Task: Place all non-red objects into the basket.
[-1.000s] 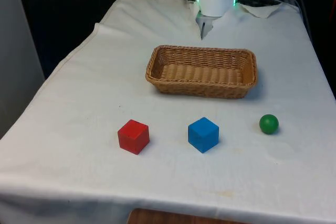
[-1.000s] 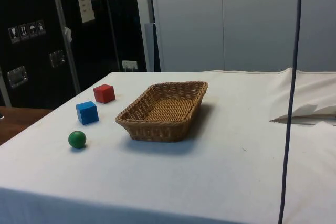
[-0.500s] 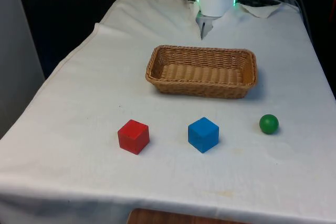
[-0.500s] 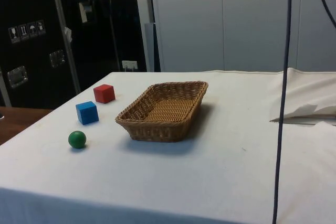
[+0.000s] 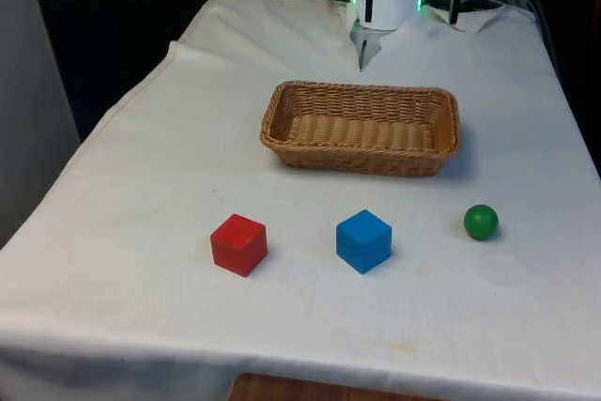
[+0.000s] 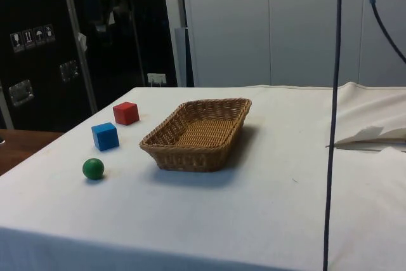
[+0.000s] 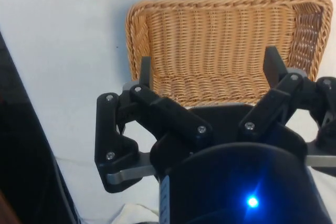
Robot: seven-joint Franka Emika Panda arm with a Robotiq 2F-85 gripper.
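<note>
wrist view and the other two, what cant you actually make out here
- Wrist view: the gripper, open, covers part of the basket floor.
- Front view: the basket's near wall hides the strip of floor behind it.
- Side view: the far faces of the red cube and blue cube, turned away.

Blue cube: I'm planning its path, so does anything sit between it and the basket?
Nothing visible does. The blue cube sits apart from the basket with bare white cloth between them. The red cube and green ball lie off to either side. The open claw holds nothing.
</note>
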